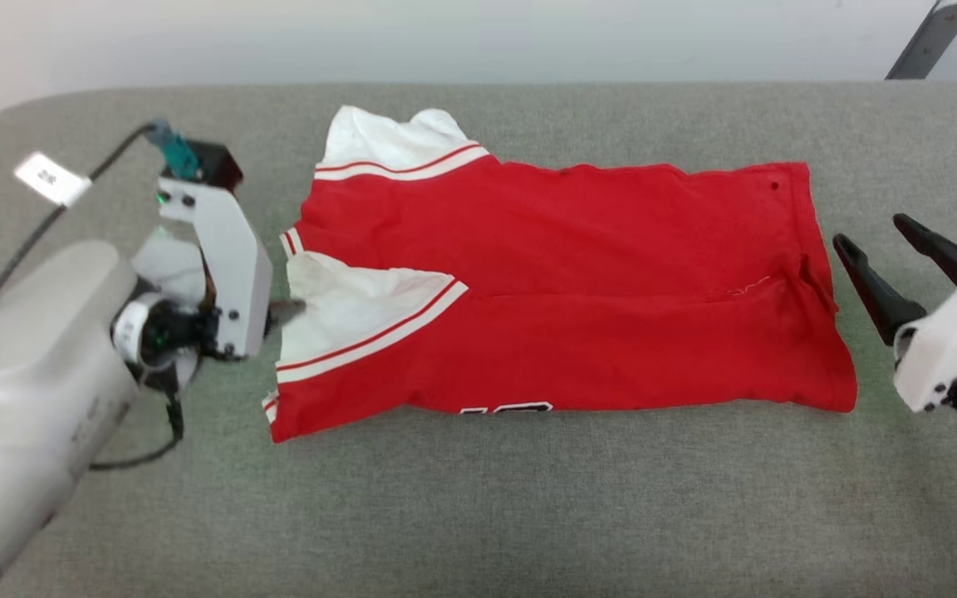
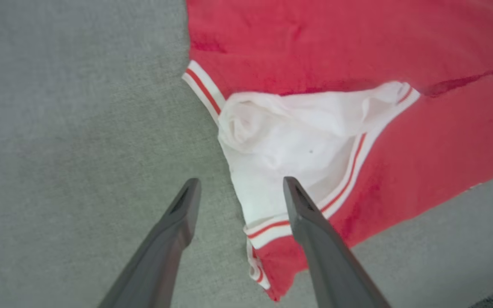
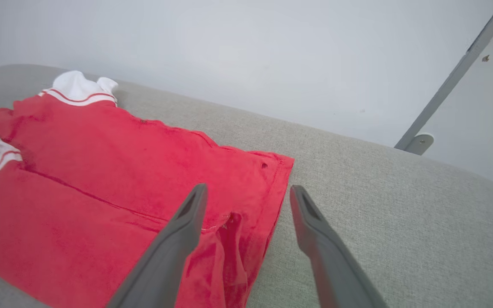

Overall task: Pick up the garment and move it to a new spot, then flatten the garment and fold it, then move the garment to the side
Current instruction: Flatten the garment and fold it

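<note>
Seemingly mid-fold, the garment (image 1: 561, 282) lies halved on the bench (image 1: 478, 507). The left tool (image 2: 241, 182) straddles its sleeve edge (image 2: 239, 192) and the right tool (image 3: 248, 188) hovers beside its hem (image 3: 278, 201), both with jaws apart; next, each should clamp.

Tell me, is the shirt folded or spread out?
Folded. The shirt lies as a narrow band: one white sleeve is turned in over the red, and an overlapping edge runs lengthwise.
</note>
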Controlling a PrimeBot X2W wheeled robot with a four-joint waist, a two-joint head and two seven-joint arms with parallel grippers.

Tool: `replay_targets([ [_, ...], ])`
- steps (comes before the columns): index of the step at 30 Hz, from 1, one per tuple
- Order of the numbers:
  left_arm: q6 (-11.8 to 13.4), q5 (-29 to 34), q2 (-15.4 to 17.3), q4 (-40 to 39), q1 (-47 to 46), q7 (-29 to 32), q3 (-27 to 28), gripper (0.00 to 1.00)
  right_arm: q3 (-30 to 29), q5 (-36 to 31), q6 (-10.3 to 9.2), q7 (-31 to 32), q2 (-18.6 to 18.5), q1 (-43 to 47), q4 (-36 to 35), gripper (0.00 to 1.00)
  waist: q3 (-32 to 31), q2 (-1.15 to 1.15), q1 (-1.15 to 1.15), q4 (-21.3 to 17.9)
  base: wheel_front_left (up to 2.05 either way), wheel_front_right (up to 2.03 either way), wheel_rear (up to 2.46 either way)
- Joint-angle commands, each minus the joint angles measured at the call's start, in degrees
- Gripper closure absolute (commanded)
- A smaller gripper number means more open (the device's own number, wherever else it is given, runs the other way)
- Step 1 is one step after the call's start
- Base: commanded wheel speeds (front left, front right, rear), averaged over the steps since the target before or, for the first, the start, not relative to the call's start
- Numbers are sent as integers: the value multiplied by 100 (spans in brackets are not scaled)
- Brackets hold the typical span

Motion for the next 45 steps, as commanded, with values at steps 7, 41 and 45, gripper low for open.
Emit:
replay_targets([
  [7, 896, -492, 468, -1191, 688, 774, 5, 0, -1417, -703, -8, -123, 470, 1048, -660, 0, -129, 0, 0, -46, 0, 0, 0],
  [41, 604, -340, 151, -702, 1681, -74, -300, 100, -2737, -1167, -8, 2517, 1589, 2132, -2144, 0, 361, 0, 0, -195, 0, 0, 0],
  [45, 515, -358, 5, -625, 1638, -80, -300, 100, -2690, -1143, -8, 3047, 1584, 1887, -1714, 0, 406, 0, 0, -77, 0, 0, 0],
])
